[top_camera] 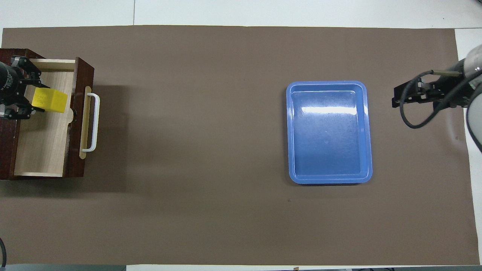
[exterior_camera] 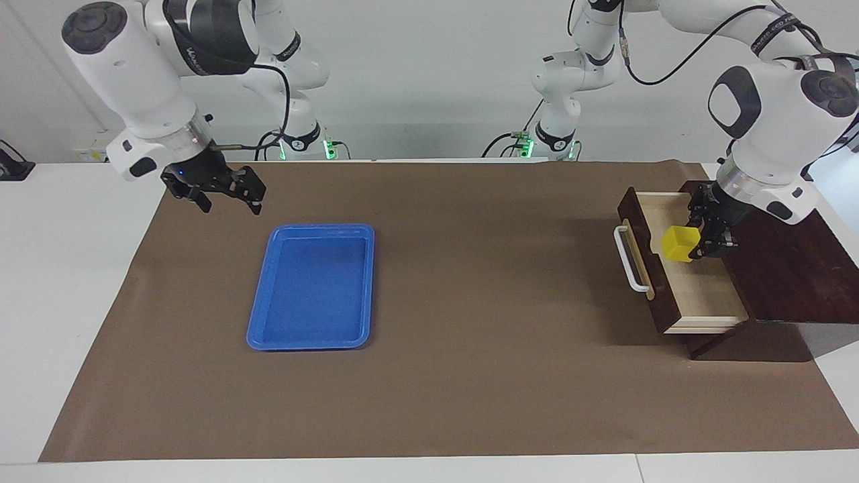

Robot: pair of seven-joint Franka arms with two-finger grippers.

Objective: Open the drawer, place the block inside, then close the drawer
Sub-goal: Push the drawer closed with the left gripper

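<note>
Left gripper (exterior_camera: 704,241) holds the block (exterior_camera: 680,243) clamped between its jaws over the open drawer (exterior_camera: 698,295); right gripper (exterior_camera: 228,194) moves, jaws apart.

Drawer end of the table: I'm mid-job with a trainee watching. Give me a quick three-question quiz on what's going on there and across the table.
1. True or false: the drawer is pulled open.
2. What does the left end effector hold, and over what?
A. the yellow block, over the open drawer's pale interior
B. the white bar handle
C. the blue tray, over the brown mat
3. Fill in: the right end effector moves through the air over the brown mat, near the corner of the ____.

Key: 1 true. 2 A. 3 blue tray.
</note>
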